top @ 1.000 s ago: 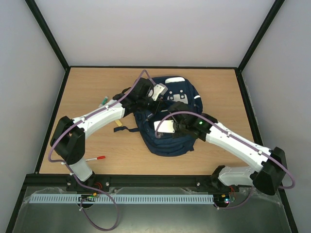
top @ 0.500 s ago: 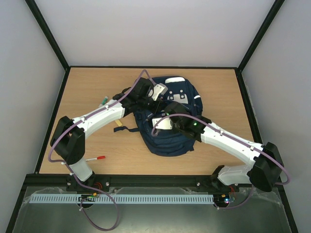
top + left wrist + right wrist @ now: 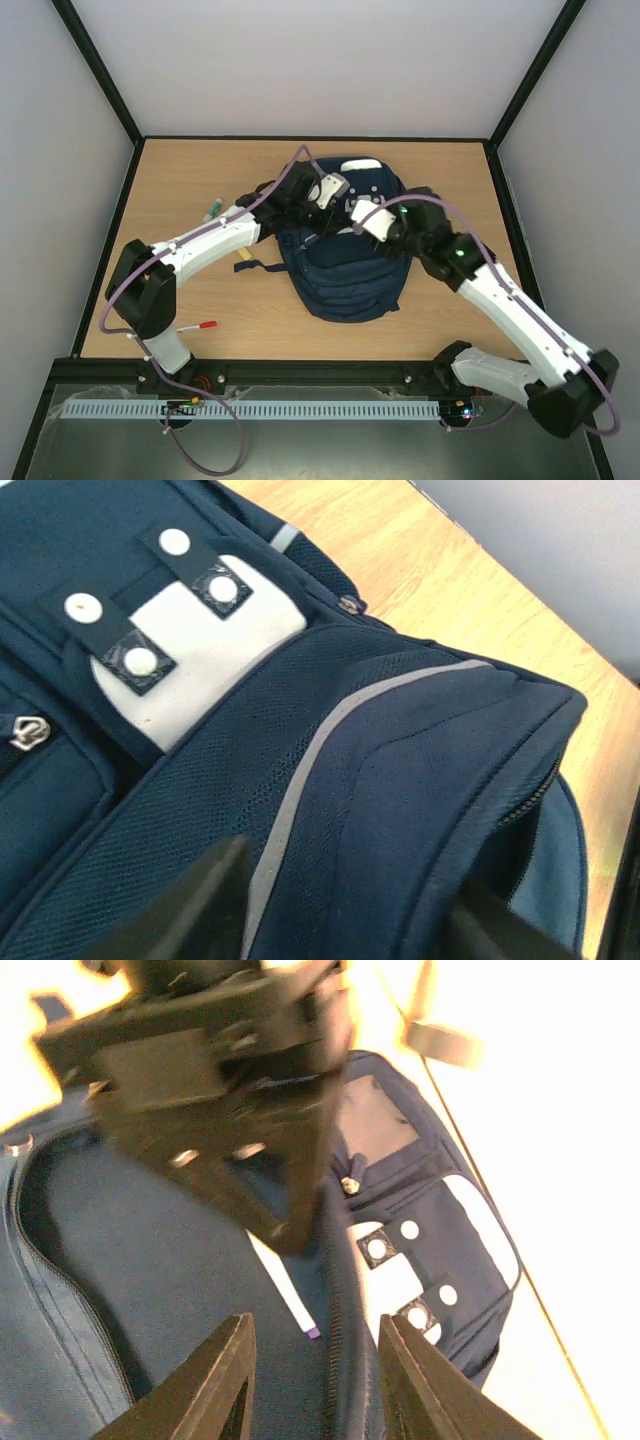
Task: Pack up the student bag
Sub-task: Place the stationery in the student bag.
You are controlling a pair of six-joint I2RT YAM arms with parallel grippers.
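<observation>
The student bag (image 3: pixel 345 275), navy with a white-grey patch (image 3: pixel 205 655), lies flat in the middle of the table. My left gripper (image 3: pixel 322 218) is at its upper left. Its fingers (image 3: pixel 195 905) stand apart, open, either side of a raised fold of the bag's rim (image 3: pixel 400 810) with a grey stripe. My right gripper (image 3: pixel 315 1385) is open just above the bag's zip edge (image 3: pixel 335 1300), facing the left gripper's dark fingers (image 3: pixel 290 1225). A thin white stripe runs along the blue fabric between them. In the top view my right gripper (image 3: pixel 362 218) is over the bag's upper middle.
A red-capped pen (image 3: pixel 198 326) lies near the left arm's base. A green-tipped item (image 3: pixel 216 208) and a tan piece (image 3: pixel 245 257) lie left of the bag, beside its dark strap (image 3: pixel 262 266). Black frame rails edge the table (image 3: pixel 450 170).
My right arm swung from the bag's front pocket up to its top end, and its jaws opened. The left gripper stayed at the rim and its fingers parted.
</observation>
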